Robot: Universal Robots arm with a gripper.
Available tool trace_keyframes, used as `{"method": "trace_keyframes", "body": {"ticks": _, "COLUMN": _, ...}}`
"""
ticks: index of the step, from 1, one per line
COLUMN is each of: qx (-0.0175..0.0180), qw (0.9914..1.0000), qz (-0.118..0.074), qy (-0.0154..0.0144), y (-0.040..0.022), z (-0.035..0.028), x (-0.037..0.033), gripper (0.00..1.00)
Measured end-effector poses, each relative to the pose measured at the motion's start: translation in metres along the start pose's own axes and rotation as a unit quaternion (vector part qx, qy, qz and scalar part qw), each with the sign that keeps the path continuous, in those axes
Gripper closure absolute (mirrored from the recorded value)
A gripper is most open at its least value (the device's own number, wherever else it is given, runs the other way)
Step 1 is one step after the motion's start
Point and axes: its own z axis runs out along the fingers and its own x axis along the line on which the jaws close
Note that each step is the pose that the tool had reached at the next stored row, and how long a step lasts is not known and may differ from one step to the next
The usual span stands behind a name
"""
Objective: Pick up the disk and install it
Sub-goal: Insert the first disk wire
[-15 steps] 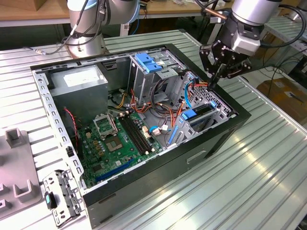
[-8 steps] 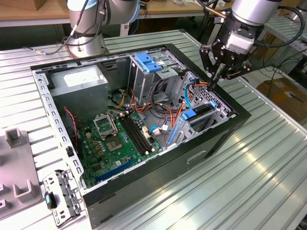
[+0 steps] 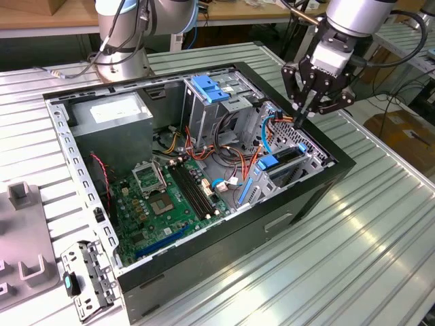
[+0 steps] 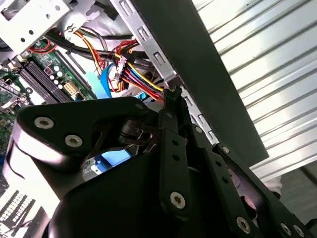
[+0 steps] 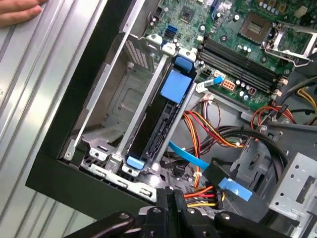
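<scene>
In the exterior view, the open computer case (image 3: pixel 319 183) lies on the ribbed tabletop (image 3: pixel 380 258). The pincer (image 3: pixel 300 121) hangs at about two o'clock, over the case's rim. Its fingers are drawn narrow to one point and most likely hold something thin. Just under it, at three o'clock from the motherboard (image 3: pixel 170 204), the disk (image 3: pixel 285 157) stands on edge in the drive bay with its blue rail ends showing. I cannot tell whether the fingertips touch it. The metal cage (image 3: pixel 204 109) stands at twelve o'clock.

In the second wrist view, the pincer (image 4: pixel 172 93) is pressed together, close to the black case wall (image 4: pixel 198 59) and beside a bundle of coloured cables (image 4: pixel 133 74).

In the first wrist view, the disk (image 5: pixel 157 126) sits in its slot between the bay's metal guides. The narrowed pincer (image 5: pixel 171 194) is near the bay's end by the wall. A person's hand (image 5: pixel 17 11) rests on the tabletop outside the case.
</scene>
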Motion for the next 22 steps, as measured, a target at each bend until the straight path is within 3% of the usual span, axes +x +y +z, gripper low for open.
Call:
{"method": "trace_keyframes", "body": {"ticks": 2, "qx": -0.0005, "qw": 0.99983, "qz": 0.018, "qy": 0.0011, "y": 0.0, "z": 0.0003, "x": 0.0, "gripper": 0.83}}
{"method": "trace_keyframes", "body": {"ticks": 4, "qx": -0.0011, "qw": 0.99901, "qz": 0.044, "qy": 0.0021, "y": 0.0, "z": 0.0005, "x": 0.0, "gripper": 0.83}}
{"method": "trace_keyframes", "body": {"ticks": 6, "qx": -0.0016, "qw": 0.99749, "qz": 0.071, "qy": 0.0031, "y": 0.0, "z": 0.0007, "x": 0.0, "gripper": 0.83}}
{"method": "trace_keyframes", "body": {"ticks": 10, "qx": -0.0022, "qw": 0.99462, "qz": 0.104, "qy": 0.0042, "y": 0.0, "z": 0.0012, "x": -0.0001, "gripper": 0.83}}
{"method": "trace_keyframes", "body": {"ticks": 14, "qx": -0.0029, "qw": 0.99102, "qz": 0.134, "qy": 0.0055, "y": 0.0002, "z": 0.0017, "x": -0.0001, "gripper": 0.83}}
{"method": "trace_keyframes", "body": {"ticks": 18, "qx": -0.0029, "qw": 0.99081, "qz": 0.135, "qy": 0.0056, "y": 0.0022, "z": 0.0019, "x": -0.0011, "gripper": 0.83}}
{"method": "trace_keyframes", "body": {"ticks": 19, "qx": -0.003, "qw": 0.98984, "qz": 0.142, "qy": 0.0058, "y": 0.0023, "z": 0.0022, "x": -0.0012, "gripper": 0.83}}
{"method": "trace_keyframes", "body": {"ticks": 22, "qx": -0.0037, "qw": 0.98445, "qz": 0.175, "qy": 0.007, "y": 0.0024, "z": 0.0033, "x": -0.0012, "gripper": 0.83}}
